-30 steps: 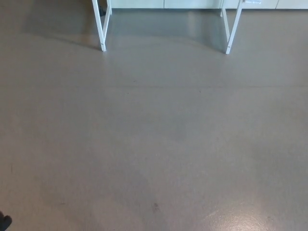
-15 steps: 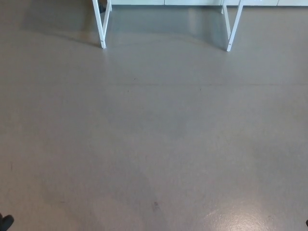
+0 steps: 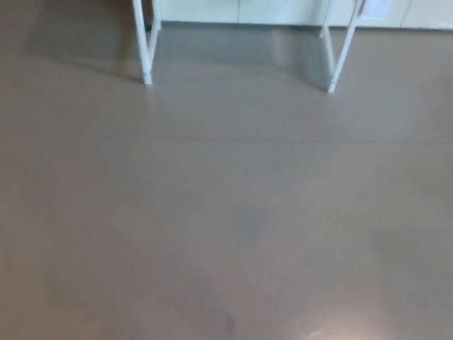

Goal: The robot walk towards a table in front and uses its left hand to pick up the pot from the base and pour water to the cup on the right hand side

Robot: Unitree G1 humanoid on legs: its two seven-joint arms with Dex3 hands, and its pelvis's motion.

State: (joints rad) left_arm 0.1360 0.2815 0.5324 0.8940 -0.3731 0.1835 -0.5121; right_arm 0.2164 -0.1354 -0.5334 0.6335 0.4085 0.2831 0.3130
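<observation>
Neither hand shows here, so their state can't be told. Grey-brown floor (image 3: 226, 212) fills the blurred view, with a pale glare at the bottom right. At the top stand two white table legs (image 3: 144, 49), pale cabinets (image 3: 241, 10) behind them. Pot and cup are out of frame.

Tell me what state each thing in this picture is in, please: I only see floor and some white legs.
Floor: bare grey-brown, with a small dark mark low in the middle and a pale glare near the bottom edge.
Left table leg: upright, foot on the floor.
Right table leg: slanted, foot on the floor.
Tabletop, pot and cup: out of frame, so no state can be told.
Robot's hands: not in view.
Picture: slightly blurred.
</observation>
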